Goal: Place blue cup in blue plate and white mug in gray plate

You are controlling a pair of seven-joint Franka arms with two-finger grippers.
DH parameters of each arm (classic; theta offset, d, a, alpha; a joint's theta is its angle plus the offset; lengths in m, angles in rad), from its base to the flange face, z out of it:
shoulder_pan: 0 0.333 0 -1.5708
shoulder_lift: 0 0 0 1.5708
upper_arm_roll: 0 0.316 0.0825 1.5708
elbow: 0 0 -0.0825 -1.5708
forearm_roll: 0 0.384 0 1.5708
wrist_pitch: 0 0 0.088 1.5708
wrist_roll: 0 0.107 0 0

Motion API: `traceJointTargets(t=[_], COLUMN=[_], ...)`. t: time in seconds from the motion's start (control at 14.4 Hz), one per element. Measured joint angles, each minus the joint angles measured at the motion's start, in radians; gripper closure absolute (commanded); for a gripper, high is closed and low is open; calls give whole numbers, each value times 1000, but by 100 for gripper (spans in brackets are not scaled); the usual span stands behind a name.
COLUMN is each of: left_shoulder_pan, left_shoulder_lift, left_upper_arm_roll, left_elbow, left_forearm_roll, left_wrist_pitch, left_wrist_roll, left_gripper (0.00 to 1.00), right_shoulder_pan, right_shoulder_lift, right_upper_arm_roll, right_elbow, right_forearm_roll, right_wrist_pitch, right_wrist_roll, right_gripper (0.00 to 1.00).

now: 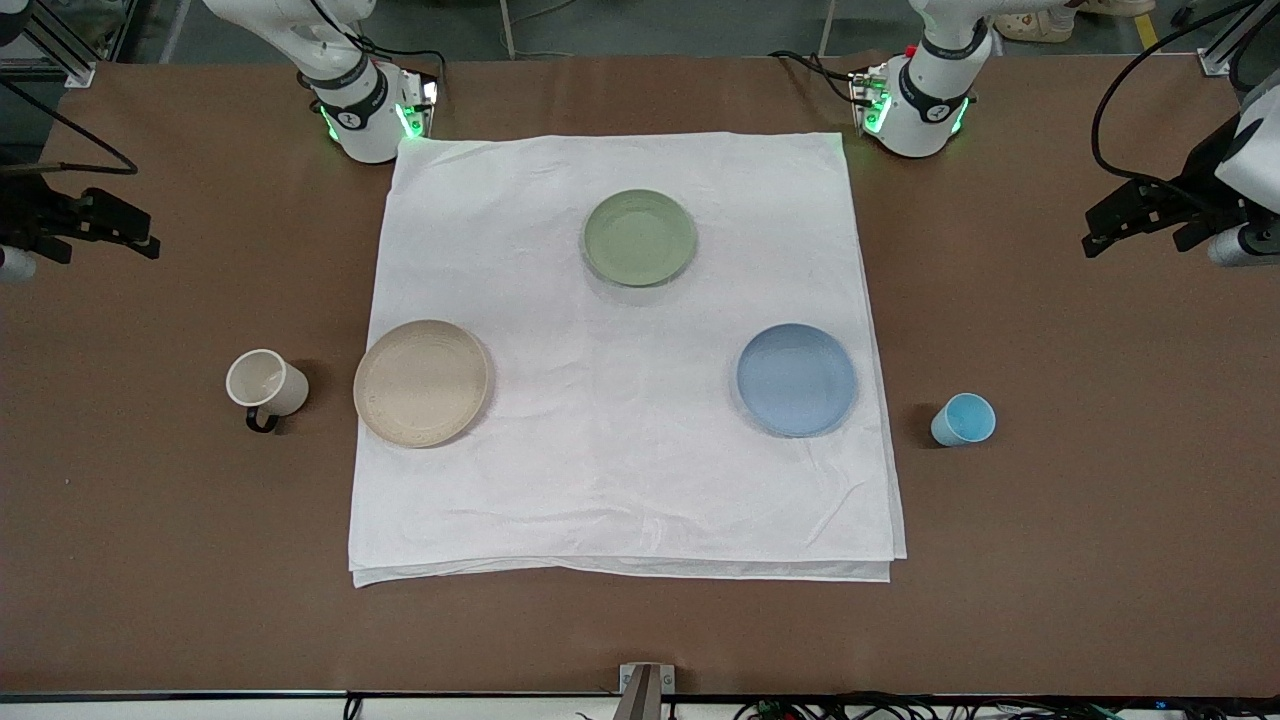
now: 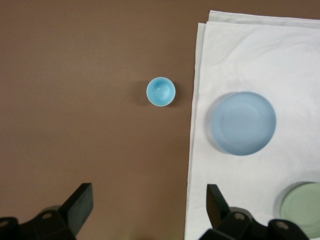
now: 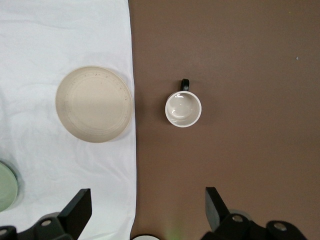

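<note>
The blue cup (image 1: 964,419) (image 2: 160,91) stands upright on the bare brown table, beside the cloth at the left arm's end. The blue plate (image 1: 796,379) (image 2: 243,123) lies empty on the cloth beside it. The white mug (image 1: 265,384) (image 3: 183,109) stands upright on the bare table at the right arm's end, beside the empty gray plate (image 1: 422,382) (image 3: 94,104). My left gripper (image 1: 1140,225) (image 2: 150,200) is open and empty, high over the table's left-arm end. My right gripper (image 1: 105,240) (image 3: 147,202) is open and empty, high over the right-arm end.
A white cloth (image 1: 620,480) covers the middle of the table. A sage-green plate (image 1: 639,237) (image 2: 302,209) lies on it, farther from the front camera than the other two plates. The arm bases stand along the table's edge farthest from the front camera.
</note>
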Motion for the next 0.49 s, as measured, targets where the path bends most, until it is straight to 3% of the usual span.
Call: traceJointTargets(t=[0.28, 0.49], left_shoulder_pan=[1, 19], left_shoulder_lift=[10, 90], left_upper_arm_roll=[1, 7], left_elbow=[4, 30], left_forearm_roll=[0, 1], left_wrist_pitch=[4, 19], left_wrist_roll=[0, 0], left_gripper=[0, 0], right_shoulder_pan=[0, 0], right_shoulder_lift=[-28, -33], right_upper_arm_roll=[1, -1], right_elbow=[1, 1], right_forearm_roll=[12, 26], right_wrist_pitch=[1, 1], right_wrist_roll=[1, 1], right_gripper=[0, 0])
